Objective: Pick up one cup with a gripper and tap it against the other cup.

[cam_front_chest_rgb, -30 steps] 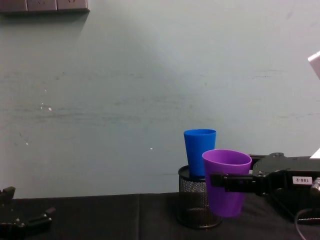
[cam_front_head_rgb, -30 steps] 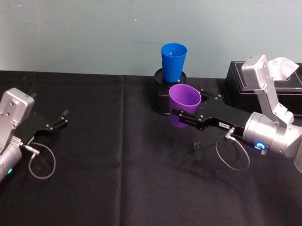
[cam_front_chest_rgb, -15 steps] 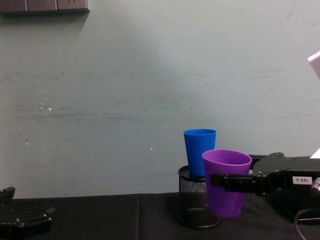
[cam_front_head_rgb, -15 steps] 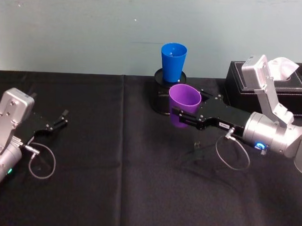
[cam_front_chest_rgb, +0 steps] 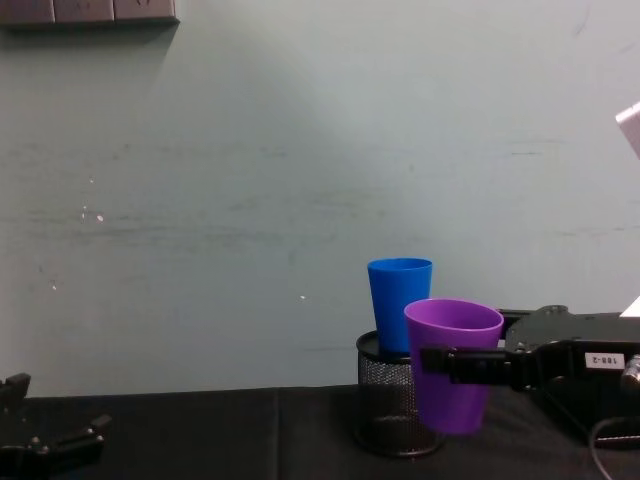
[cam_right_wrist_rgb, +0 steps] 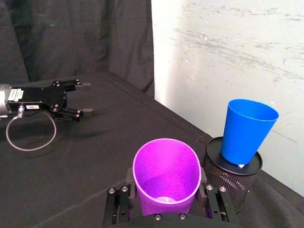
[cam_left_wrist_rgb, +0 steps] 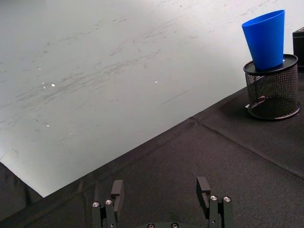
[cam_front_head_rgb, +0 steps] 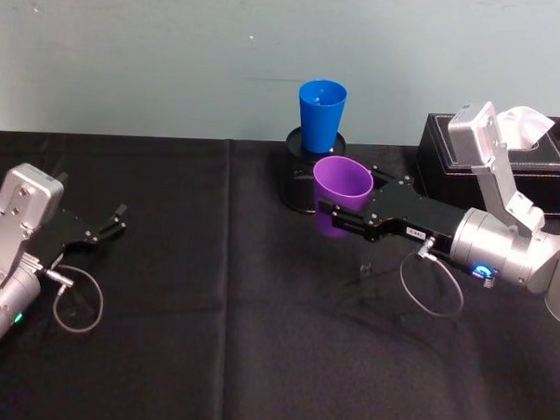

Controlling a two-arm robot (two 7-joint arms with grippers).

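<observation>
My right gripper (cam_front_head_rgb: 334,210) (cam_front_chest_rgb: 440,365) (cam_right_wrist_rgb: 166,195) is shut on the purple cup (cam_front_head_rgb: 341,195) (cam_front_chest_rgb: 452,364) (cam_right_wrist_rgb: 166,174), holding it upright above the black tablecloth. Just behind it the blue cup (cam_front_head_rgb: 320,114) (cam_front_chest_rgb: 399,304) (cam_right_wrist_rgb: 246,130) (cam_left_wrist_rgb: 266,39) stands on top of the black mesh pen holder (cam_front_head_rgb: 298,170) (cam_front_chest_rgb: 383,408) (cam_right_wrist_rgb: 233,179) (cam_left_wrist_rgb: 272,86); a small gap separates the two cups. Far to the left, low over the cloth, my left gripper (cam_front_head_rgb: 115,221) (cam_left_wrist_rgb: 161,194) (cam_front_chest_rgb: 60,440) (cam_right_wrist_rgb: 84,99) rests open with nothing in it.
A black tissue box (cam_front_head_rgb: 440,161) with a white tissue stands at the back right, behind my right arm. The pale wall (cam_front_head_rgb: 157,56) runs close behind the pen holder. Black cloth (cam_front_head_rgb: 219,338) covers the table between the arms.
</observation>
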